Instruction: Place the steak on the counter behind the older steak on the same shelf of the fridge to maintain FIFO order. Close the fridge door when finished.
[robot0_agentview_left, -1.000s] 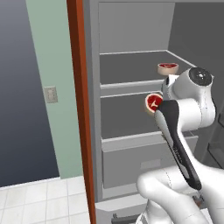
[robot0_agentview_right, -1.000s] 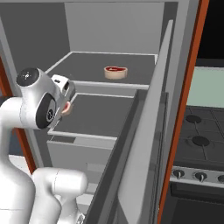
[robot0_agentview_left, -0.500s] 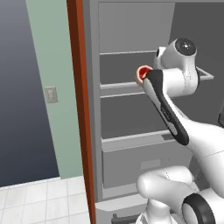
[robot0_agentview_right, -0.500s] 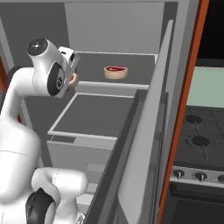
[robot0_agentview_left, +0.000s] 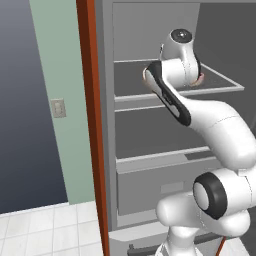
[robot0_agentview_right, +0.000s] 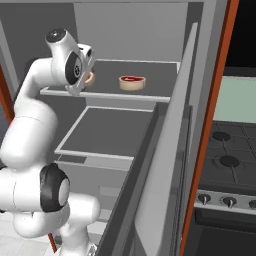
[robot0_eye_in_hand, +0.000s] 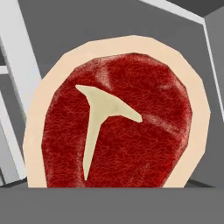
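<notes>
arm has risen from the lower shelf level to the shelf (robot0_agentview_right: 150, 95). claw (robot0_agentview_right: 88, 77) grips the steak (robot0_eye_in_hand: 118, 131), left of the older steak (robot0_agentview_right: 132, 82). placing behind it comes next.

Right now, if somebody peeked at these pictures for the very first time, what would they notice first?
The big red raw steak with a pale tan fat rim fills the hand view, carried up close at the gripper. Next comes the white robot arm reaching into the open grey fridge at its top dark shelf. A second small roundish steak lies on that shelf.
</notes>
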